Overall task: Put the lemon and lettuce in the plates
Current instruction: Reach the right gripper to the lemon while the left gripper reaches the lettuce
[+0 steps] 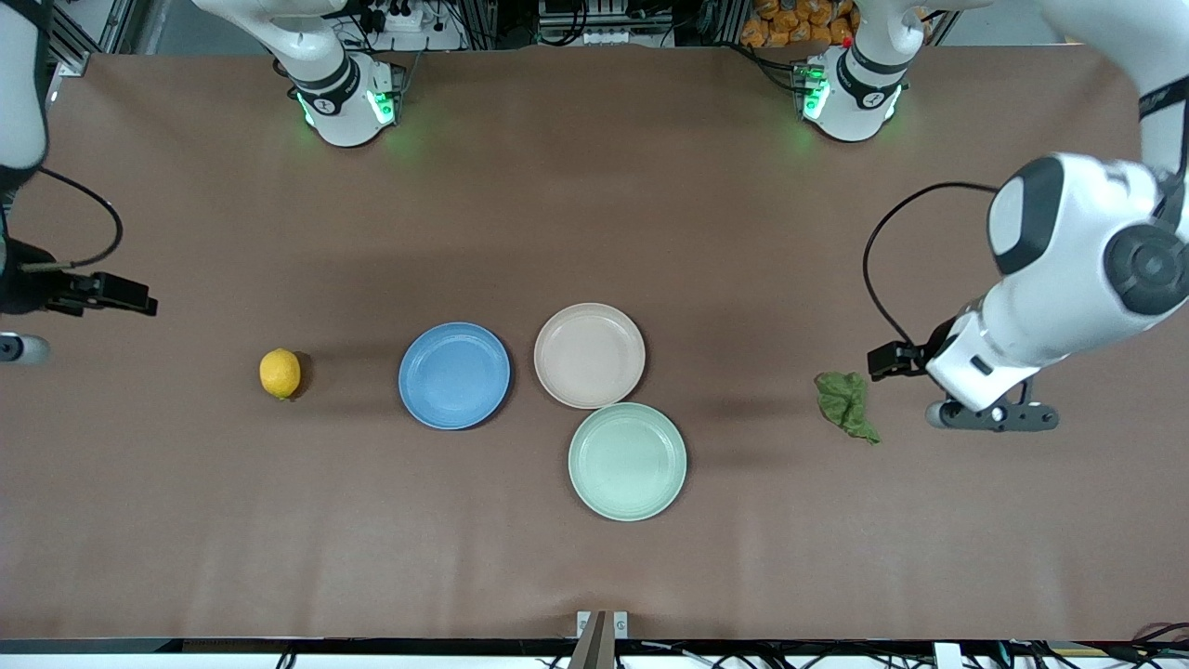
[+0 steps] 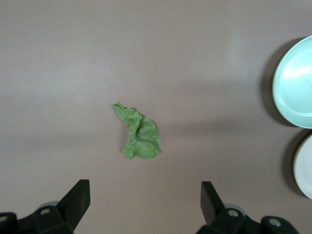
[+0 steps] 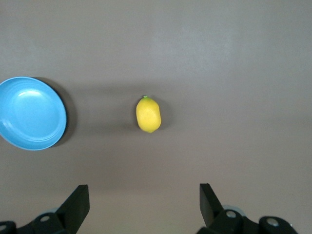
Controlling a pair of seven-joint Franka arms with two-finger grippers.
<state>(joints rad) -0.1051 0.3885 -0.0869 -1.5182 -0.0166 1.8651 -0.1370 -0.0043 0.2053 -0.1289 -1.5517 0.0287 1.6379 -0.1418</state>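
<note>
The small oval yellow lemon lies on the brown bench toward the right arm's end, well apart from the round shallow blue plate. The round pale beige-pink plate sits just beside the blue one, and a round pale mint-green plate lies nearer to the front camera, close against the beige-pink one. All three plates are in the middle of the bench. The small dark green wrinkly lettuce lies flat toward the left arm's end. The left tool hangs above the bench near the lettuce, its fingers spread wide. The right tool hangs at the edge of the right arm's end, also wide, holding nothing.
</note>
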